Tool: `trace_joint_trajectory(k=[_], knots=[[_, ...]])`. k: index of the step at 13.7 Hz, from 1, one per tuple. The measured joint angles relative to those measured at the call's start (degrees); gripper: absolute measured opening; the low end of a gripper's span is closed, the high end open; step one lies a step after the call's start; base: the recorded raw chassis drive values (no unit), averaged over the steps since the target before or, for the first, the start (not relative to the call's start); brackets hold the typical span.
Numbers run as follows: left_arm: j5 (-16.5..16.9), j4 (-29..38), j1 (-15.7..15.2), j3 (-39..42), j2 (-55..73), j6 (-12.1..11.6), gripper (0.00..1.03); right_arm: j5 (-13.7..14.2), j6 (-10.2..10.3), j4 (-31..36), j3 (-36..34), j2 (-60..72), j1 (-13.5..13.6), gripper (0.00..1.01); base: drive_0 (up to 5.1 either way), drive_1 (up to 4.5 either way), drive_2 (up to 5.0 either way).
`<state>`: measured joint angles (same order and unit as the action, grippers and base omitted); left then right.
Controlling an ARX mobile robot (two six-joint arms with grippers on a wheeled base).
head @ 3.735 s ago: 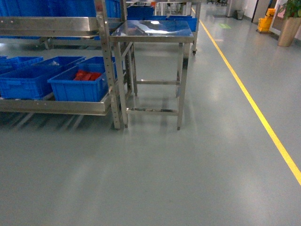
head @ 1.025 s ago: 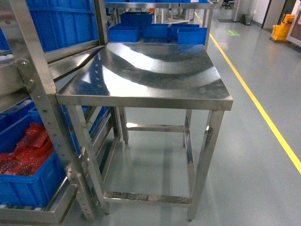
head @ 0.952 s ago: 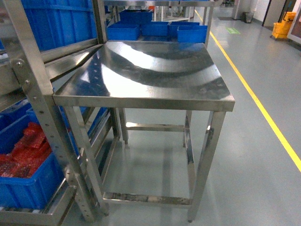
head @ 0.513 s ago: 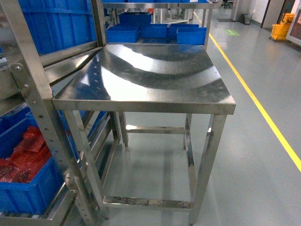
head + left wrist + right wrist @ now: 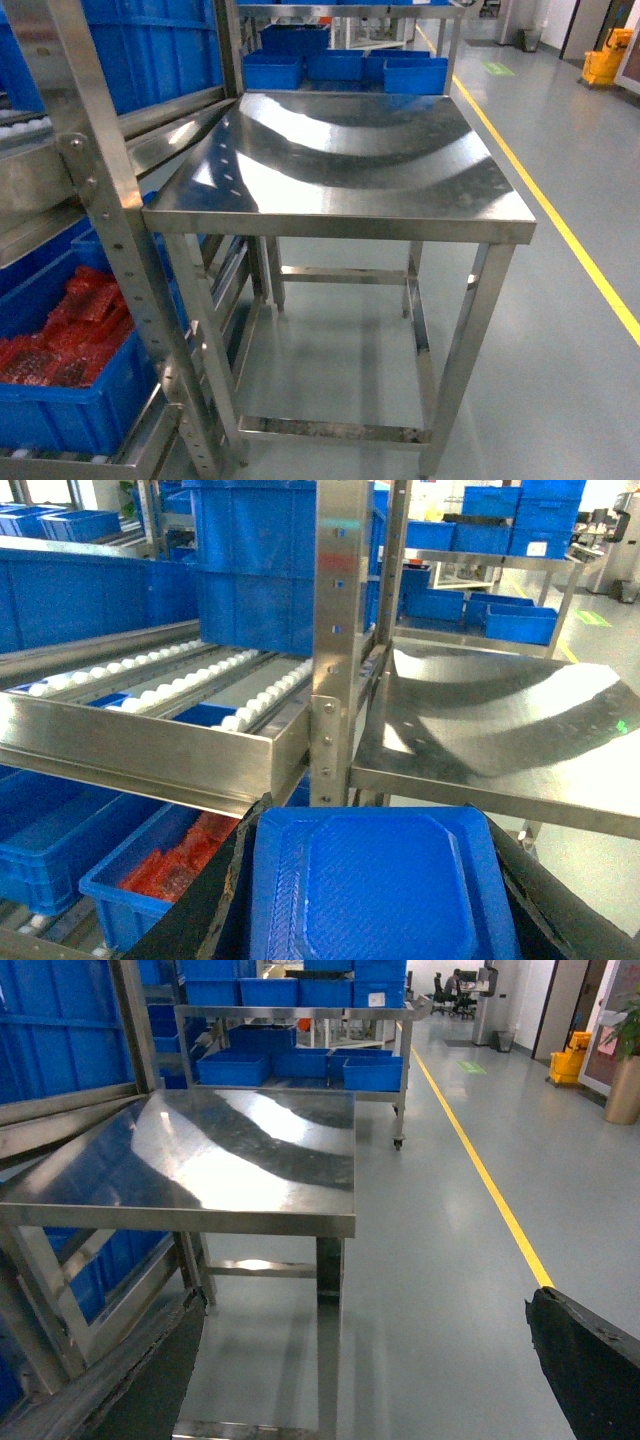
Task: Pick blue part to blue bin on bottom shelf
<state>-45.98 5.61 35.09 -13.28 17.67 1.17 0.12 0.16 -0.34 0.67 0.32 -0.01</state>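
Both hands: left hand (image 5: 380, 900) grips blue part (image 5: 378, 885); right hand (image 5: 370, 1380) spread wide, empty.

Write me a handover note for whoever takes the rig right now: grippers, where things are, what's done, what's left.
Left gripper: shut on the blue part, a molded tray sitting between its black fingers.
Right gripper: open, nothing in it.
The base faces the steel table, with the rack on its left.
Bottom shelf: a crate of red netted stuff is nearest. The blue bin looks to be the crate beside it in the left wrist view.
Done: part picked.
Left: bring the left arm down to the bottom shelf, release the part in the blue bin, not the red one.
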Motion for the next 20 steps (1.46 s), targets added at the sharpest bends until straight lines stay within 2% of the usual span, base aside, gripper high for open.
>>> trace_joint_trajectory(k=[20], knots=[[-0.1, 0.0, 0.0, 0.0, -0.1, 0.0, 0.44, -0.1, 0.0, 0.1, 0.0, 0.0, 0.0, 0.98, -4.8, 3.3, 1.5]])
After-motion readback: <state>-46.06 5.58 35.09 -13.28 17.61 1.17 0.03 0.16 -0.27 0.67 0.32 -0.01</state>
